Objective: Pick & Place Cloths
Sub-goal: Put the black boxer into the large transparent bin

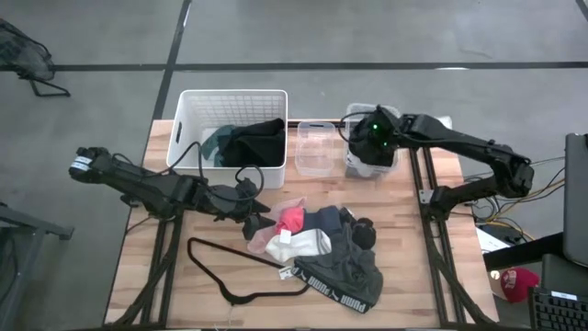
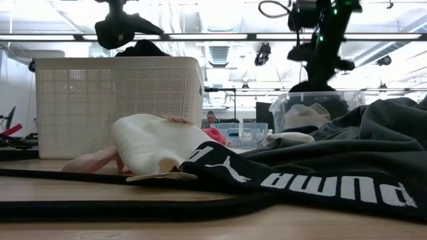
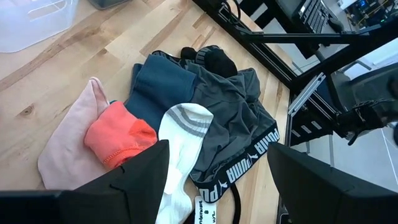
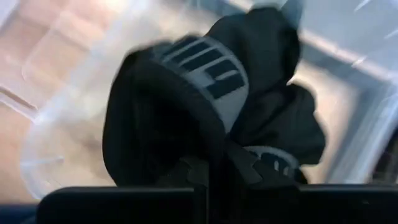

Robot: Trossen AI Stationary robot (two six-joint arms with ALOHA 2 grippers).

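The heap of cloths [image 1: 322, 253] fills the table's middle and near right, and the black wire hanger [image 1: 234, 276] lies just left of it. Along the far edge the white basket [image 1: 230, 101], a small clear box [image 1: 315, 147] and a clear bin [image 1: 367, 161] stand side by side. Bare wood [image 1: 147, 285] lies open at the near left.
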